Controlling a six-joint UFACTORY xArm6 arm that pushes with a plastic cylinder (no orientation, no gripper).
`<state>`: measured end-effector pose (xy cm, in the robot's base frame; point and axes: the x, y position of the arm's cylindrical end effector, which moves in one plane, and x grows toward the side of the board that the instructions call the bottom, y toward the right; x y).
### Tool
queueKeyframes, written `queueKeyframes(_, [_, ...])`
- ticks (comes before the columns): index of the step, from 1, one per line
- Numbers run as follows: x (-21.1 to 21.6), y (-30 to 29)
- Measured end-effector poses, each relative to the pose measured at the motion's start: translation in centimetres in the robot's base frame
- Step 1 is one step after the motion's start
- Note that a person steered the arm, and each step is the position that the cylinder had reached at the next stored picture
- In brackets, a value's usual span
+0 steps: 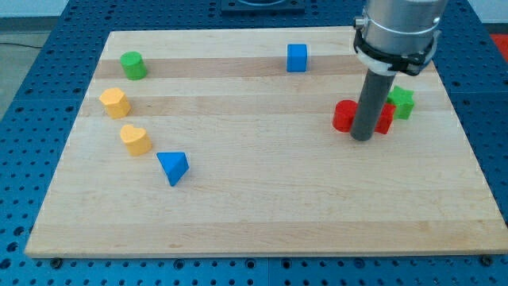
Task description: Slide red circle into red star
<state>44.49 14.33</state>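
Observation:
The red circle [344, 116] stands on the wooden board [262, 206] at the view's right. The red star [384, 118] is just to its right, mostly hidden behind my rod. My tip [362, 139] rests on the board in front of the two red blocks, between them and slightly toward the view's bottom. I cannot tell whether the two red blocks touch, since the rod covers the gap. A green star [402, 102] sits right behind the red star on its right side.
A blue cube [297, 57] stands near the view's top centre. At the left are a green cylinder [132, 65], a yellow block [114, 102], a yellow heart [135, 139] and a blue triangle [173, 167].

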Motion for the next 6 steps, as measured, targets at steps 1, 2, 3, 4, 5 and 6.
queueKeyframes(1, [-0.7,0.3])
queueKeyframes(2, [2.7,0.5])
queueKeyframes(3, [1.9,-5.3])
queueKeyframes(4, [-2.3,-4.9])
queueKeyframes(5, [-1.4,-1.2])
queueKeyframes(6, [-1.5,-6.4])
